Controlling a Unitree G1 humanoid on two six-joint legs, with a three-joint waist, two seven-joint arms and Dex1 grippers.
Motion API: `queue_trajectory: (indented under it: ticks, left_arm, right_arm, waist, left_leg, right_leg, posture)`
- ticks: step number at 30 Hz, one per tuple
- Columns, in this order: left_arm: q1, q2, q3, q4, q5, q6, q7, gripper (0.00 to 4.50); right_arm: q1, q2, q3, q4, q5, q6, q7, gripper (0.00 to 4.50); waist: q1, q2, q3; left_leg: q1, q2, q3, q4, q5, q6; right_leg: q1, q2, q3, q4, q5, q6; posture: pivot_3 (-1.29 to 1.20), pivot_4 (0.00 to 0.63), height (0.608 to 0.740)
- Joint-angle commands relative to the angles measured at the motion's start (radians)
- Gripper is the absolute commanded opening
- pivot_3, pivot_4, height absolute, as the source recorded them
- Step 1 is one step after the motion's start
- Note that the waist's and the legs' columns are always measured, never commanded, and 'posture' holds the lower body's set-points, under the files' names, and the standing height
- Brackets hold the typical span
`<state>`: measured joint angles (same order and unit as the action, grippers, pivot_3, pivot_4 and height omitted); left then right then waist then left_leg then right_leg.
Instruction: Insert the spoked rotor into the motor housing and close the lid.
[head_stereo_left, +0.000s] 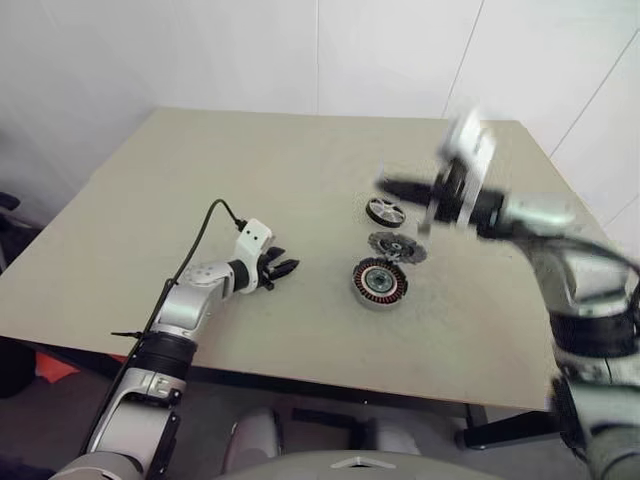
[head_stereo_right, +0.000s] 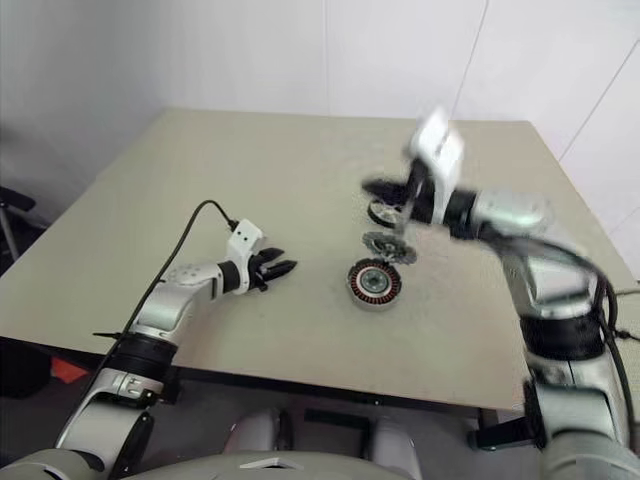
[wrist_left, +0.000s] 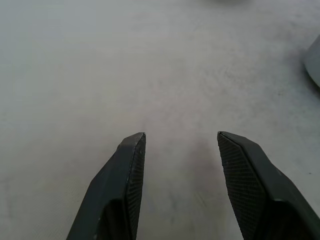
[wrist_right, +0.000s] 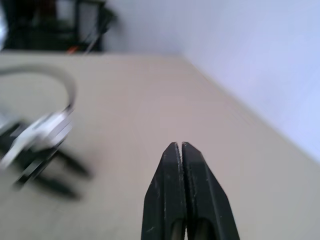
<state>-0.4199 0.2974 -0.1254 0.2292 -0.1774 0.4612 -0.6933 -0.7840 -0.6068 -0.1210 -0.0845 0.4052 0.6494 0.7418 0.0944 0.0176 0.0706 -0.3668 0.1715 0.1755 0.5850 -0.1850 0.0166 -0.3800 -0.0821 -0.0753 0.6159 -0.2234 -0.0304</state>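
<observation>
While the three parts lie separately on the table (head_stereo_left: 200, 180), no step of the assembly is complete. The motor housing (head_stereo_left: 380, 283) sits open, copper windings exposed, off to the robot's right of the left gripper (head_stereo_left: 283, 268). The left gripper rests low over the table with its fingers (wrist_left: 127, 170) apart and nothing between them. Just beyond the motor housing lies the lid (head_stereo_left: 397, 247), toothed face up. Just beyond that lies the spoked rotor (head_stereo_left: 386, 212). The right gripper (wrist_right: 181, 146) is raised above these parts with its fingers pressed together, carrying nothing; the spoked rotor lies almost directly below it. Remaining work: grasp the spoked rotor, seat it in the motor housing, then fit the lid on top.
</observation>
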Motion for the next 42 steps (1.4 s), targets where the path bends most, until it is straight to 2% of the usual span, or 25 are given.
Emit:
queue_trajectory:
  ticks: [1,3,7,10,12,15,20,33,42]
  left_arm:
    - [-0.018,-0.001,0.004,-0.008,0.002,-0.023,0.002,2.43]
    - [-0.023,-0.005,0.005,-0.003,0.003,-0.028,0.004,2.43]
    - [-0.015,-0.002,0.015,-0.011,0.003,-0.03,0.015,2.43]
    - [0.001,0.005,0.022,-0.023,0.001,-0.029,0.022,2.43]
    - [0.013,0.007,0.022,-0.035,0.0,-0.027,0.027,2.43]
    - [0.023,0.007,0.02,-0.048,0.001,-0.022,0.032,2.43]
    - [0.022,0.012,0.022,-0.058,0.002,-0.017,0.036,2.43]
    - [0.037,0.019,0.013,-0.075,0.002,-0.014,0.042,2.43]
    - [0.039,0.015,0.011,-0.076,0.003,-0.016,0.049,2.43]
  right_arm:
    - [-0.159,-0.017,-0.095,0.388,-0.033,-0.059,-0.075,0.05]
    - [-0.256,-0.033,-0.088,0.661,-0.069,-0.094,-0.066,0.05]
    - [-0.436,-0.036,-0.149,1.093,-0.058,-0.087,-0.076,0.97]
    - [-0.528,-0.029,-0.251,1.259,0.008,-0.045,-0.113,1.93]
    - [-0.566,-0.023,-0.353,1.339,0.073,-0.019,-0.207,1.93]
    - [-0.574,0.001,-0.429,1.393,0.1,-0.026,-0.355,1.93]
    - [-0.528,0.037,-0.444,1.413,0.066,-0.044,-0.504,1.93]
    - [-0.459,0.036,-0.348,1.406,-0.051,0.038,-0.466,1.93]
    - [-0.443,0.088,-0.296,1.398,-0.09,0.107,-0.434,1.93]
  waist:
    - [0.01,-0.002,-0.001]
    - [0.013,-0.002,-0.001]
    - [0.003,0.0,0.0]
    - [0.0,0.004,0.001]
    - [0.001,0.004,0.001]
    - [0.006,0.004,0.001]
    - [0.008,0.004,0.001]
    - [0.009,0.005,0.001]
    - [0.008,0.005,0.001]
  left_leg:
    - [0.0,0.001,0.0,0.0,0.0,-0.001]
    - [0.001,0.001,-0.001,0.001,0.0,-0.001]
    - [-0.004,0.001,-0.001,0.005,-0.001,0.001]
    - [-0.019,0.001,0.0,0.012,-0.001,0.001]
    - [-0.029,0.001,0.0,0.014,0.001,0.004]
    - [-0.035,0.004,0.0,0.021,-0.003,0.01]
    - [-0.035,0.007,0.0,0.024,-0.004,0.005]
    - [-0.035,0.009,0.0,0.027,-0.003,0.002]
    - [-0.034,0.011,0.0,0.027,-0.002,0.002]
  right_leg:
    - [0.001,0.0,-0.001,0.0,0.0,0.0]
    - [0.005,0.001,-0.001,0.0,0.0,0.0]
    - [0.003,0.0,-0.001,0.0,0.0,0.0]
    - [-0.014,0.0,-0.001,0.008,0.0,-0.002]
    - [-0.025,0.001,0.0,0.014,-0.001,-0.005]
    - [-0.032,0.001,-0.003,0.026,-0.007,-0.014]
    - [-0.031,0.001,-0.005,0.026,-0.007,-0.014]
    - [-0.03,0.003,-0.005,0.028,-0.006,-0.012]
    - [-0.03,0.004,-0.005,0.028,-0.006,-0.012]
  posture:
    - [0.0,0.0,0.74]
    - [0.0,0.0,0.74]
    - [0.0,0.0,0.74]
    - [0.0,0.0,0.74]
    - [0.0,0.0,0.74]
    - [0.0,0.0,0.74]
    - [0.0,0.0,0.74]
    - [0.0,0.0,0.74]
    - [0.0,0.0,0.74]
